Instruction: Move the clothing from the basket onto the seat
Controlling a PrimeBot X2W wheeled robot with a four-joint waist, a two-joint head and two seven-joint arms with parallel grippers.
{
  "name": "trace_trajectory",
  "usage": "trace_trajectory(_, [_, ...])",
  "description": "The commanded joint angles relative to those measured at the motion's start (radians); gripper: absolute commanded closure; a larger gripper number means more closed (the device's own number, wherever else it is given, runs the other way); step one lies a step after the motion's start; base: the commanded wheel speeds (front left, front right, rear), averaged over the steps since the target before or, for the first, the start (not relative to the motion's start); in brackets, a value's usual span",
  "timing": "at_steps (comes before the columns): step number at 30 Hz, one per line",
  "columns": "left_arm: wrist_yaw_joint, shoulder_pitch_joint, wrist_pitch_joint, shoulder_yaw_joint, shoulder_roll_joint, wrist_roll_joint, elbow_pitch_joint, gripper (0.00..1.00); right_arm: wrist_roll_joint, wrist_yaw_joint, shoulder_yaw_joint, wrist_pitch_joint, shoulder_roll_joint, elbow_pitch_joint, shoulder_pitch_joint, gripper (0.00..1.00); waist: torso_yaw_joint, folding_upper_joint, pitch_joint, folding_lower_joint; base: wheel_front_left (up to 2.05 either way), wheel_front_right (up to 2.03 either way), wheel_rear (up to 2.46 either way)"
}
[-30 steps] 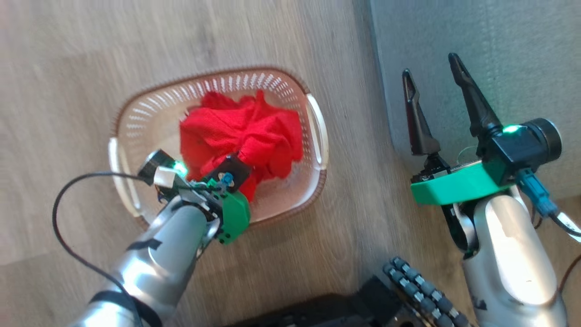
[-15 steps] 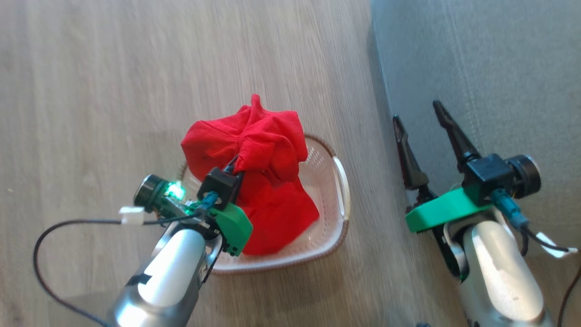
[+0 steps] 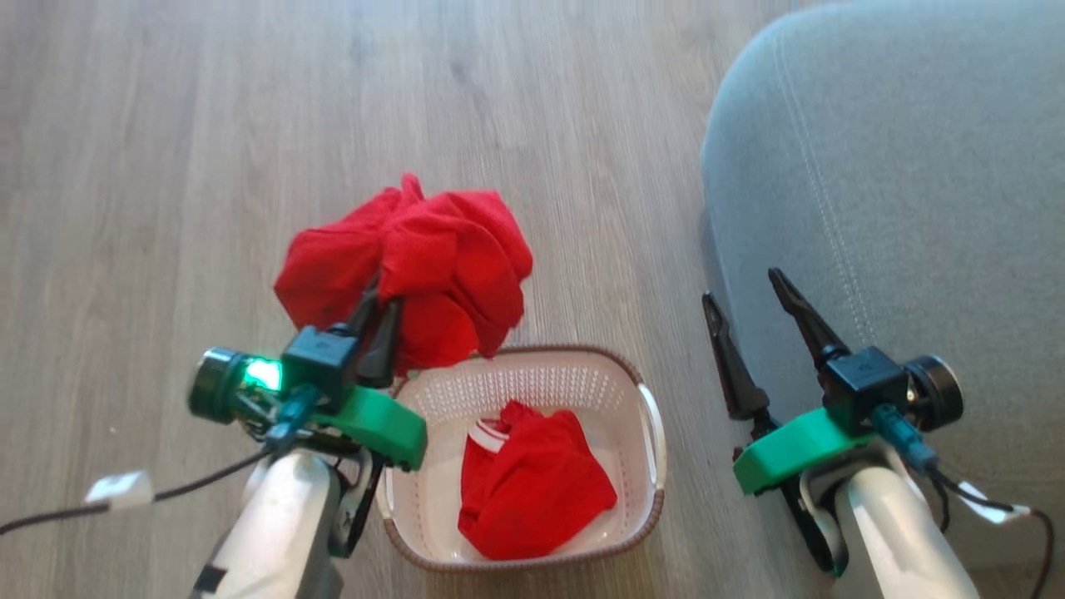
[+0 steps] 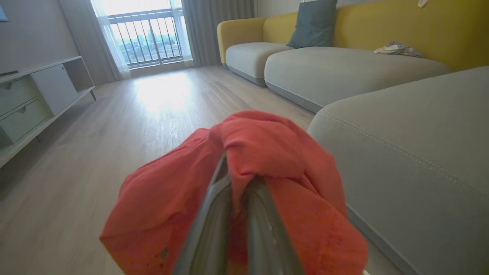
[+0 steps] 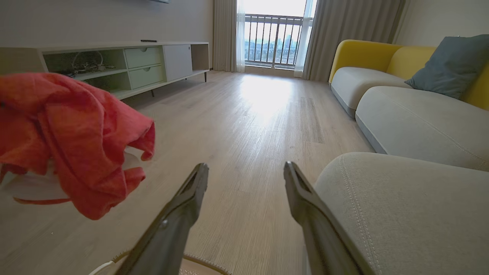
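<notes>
Head view, left gripper: the left gripper (image 3: 378, 304) is seen pinched narrow on a bright red soft fabric garment (image 3: 433, 249). The garment is held bunched above the pale wood-look floor (image 3: 166, 166), just past the basket's far rim.
Head view, basket: in the cream perforated plastic basket (image 3: 657, 433), a second red garment with white striped trim (image 3: 532, 491) is left lying on the bottom.
Head view, seat: the large grey upholstered seat cushion (image 3: 915, 208) is found to the right, and no clothing is seen on it.
Head view, right gripper: the right gripper (image 3: 740, 287) is held spread wide and empty at the cushion's near-left edge.
Left wrist view: the fingers of the left gripper (image 4: 237, 179) are shown clamped together, with the red garment (image 4: 267, 145) draped over them. The seat cushion (image 4: 420, 133) is seen close on the right.
Right wrist view: the right gripper (image 5: 245, 166) is confirmed parted with nothing between its fingers. The held garment (image 5: 68, 126) is seen hanging to the left and the cushion (image 5: 401, 198) to the right.
Progress: one garment is judged out of the basket but not yet delivered. Its carry to the seat and the whole second piece are left.
</notes>
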Motion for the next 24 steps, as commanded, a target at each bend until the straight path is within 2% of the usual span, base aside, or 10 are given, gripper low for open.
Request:
trace_trajectory(1, [0.011, -0.008, -0.010, 0.061, 0.001, 0.010, -0.080, 1.00, 0.010, 0.000, 0.030, -0.006, -0.006, -0.033, 0.004, 0.00, 0.014, -0.0001, -0.046, 0.0002, 0.00, 0.00, 0.00])
trace_trajectory(11, [-0.015, 0.064, -0.010, 0.181, -0.028, 0.001, -0.309, 1.00, 0.050, 0.000, 0.073, -0.006, -0.006, -0.088, 0.061, 0.00, 0.010, -0.0001, -0.106, 0.0002, 0.00, 0.00, 0.00])
trace_trajectory(19, [-0.038, 0.048, -0.010, 0.249, -0.040, 0.003, -0.457, 1.00, 0.071, 0.000, 0.116, -0.006, -0.006, -0.133, 0.094, 0.00, 0.004, -0.0001, -0.118, 0.0002, 0.00, 0.00, 0.00])
trace_trajectory(24, [-0.070, 0.024, -0.010, 0.288, -0.043, 0.004, -0.511, 1.00, 0.086, 0.000, 0.159, -0.006, -0.018, -0.175, 0.101, 0.00, -0.002, -0.0001, -0.119, 0.0002, 0.00, 0.00, 0.00])
